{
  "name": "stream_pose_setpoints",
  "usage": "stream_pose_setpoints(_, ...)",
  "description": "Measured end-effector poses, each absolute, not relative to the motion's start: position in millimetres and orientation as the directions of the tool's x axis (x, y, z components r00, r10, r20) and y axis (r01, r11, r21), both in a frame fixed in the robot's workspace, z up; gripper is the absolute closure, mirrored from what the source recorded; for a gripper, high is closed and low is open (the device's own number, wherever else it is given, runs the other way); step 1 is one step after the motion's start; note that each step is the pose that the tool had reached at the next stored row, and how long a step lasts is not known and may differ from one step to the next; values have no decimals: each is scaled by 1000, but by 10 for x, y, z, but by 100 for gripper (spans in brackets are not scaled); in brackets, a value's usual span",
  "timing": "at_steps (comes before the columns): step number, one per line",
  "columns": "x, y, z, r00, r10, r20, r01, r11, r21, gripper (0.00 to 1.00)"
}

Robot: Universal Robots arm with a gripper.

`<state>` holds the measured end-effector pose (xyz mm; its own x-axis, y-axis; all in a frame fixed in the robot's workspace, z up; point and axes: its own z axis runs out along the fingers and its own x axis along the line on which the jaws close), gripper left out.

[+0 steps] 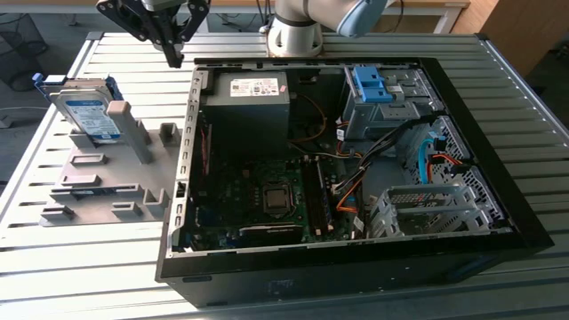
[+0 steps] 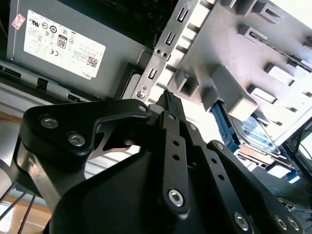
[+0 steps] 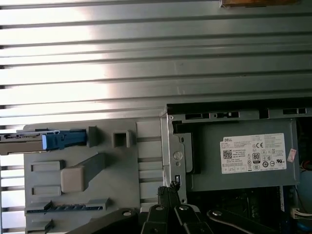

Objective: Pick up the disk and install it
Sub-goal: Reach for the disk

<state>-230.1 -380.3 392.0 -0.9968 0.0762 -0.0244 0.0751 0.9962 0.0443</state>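
The disk [image 1: 86,115] is stood on edge in a grey holder [image 1: 106,193] at the upper left of the exterior view, probably so that its top edge is left free for grasping. Its white label with a blue band is turned outward. The hand [image 1: 175,59] is clenched and empty above the tabletop [image 1: 89,280], between the disk and the open computer case [image 1: 356,283], whose power supply [image 1: 253,100] is also white-labelled.

This looks like a robotics lab or workshop: a ribbed aluminium bench [image 1: 80,267] carries a robot arm's base [image 1: 295,37], an opened computer case [image 1: 356,275] and a grey parts fixture [image 1: 106,190], with wooden desks [image 1: 427,8] behind.
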Motion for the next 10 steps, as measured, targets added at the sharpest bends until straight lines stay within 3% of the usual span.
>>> stream_pose_setpoints(10, -2414, -3765, 3917, -997, 76, -24, 75, 996, 44, 89)
